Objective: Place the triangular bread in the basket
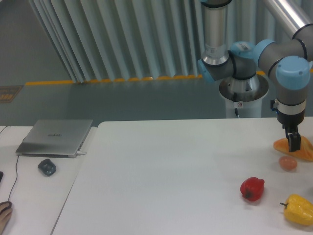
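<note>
On the far left, off the white table (pixel 161 171), a closed laptop (pixel 55 137) and a mouse (pixel 47 167) lie well apart from the work. Rightward sit a red pepper (pixel 252 188), a small round tan-orange ball (pixel 287 163) and a yellow bell pepper (pixel 298 209). At the right edge the gripper (pixel 294 143) hangs above the triangular bread (pixel 282 144); whether its fingers have closed I cannot tell. No basket shows. The glossy wedge could slip or tilt out, or nudge the ball just beside it.
</note>
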Tool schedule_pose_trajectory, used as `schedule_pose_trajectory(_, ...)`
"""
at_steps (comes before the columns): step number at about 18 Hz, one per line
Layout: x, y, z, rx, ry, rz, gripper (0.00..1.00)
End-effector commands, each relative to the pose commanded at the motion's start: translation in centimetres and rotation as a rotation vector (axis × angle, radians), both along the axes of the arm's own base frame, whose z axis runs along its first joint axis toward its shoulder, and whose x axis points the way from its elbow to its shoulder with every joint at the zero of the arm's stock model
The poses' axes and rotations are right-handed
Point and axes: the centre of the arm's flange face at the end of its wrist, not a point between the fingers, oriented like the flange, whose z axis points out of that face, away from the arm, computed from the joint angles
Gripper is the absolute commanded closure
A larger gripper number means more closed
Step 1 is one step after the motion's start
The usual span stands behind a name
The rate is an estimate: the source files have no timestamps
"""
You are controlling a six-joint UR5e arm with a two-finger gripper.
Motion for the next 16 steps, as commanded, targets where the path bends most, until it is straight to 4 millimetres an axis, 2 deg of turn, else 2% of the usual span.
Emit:
schedule_pose_trajectory(6, 0.2, -1.1, -1.9, -0.085, 0.004, -0.012, 0.0)
schedule_pose_trajectory(16, -0.2, -0.9, -4.7, -0.108, -0.037, -0.009, 0.0)
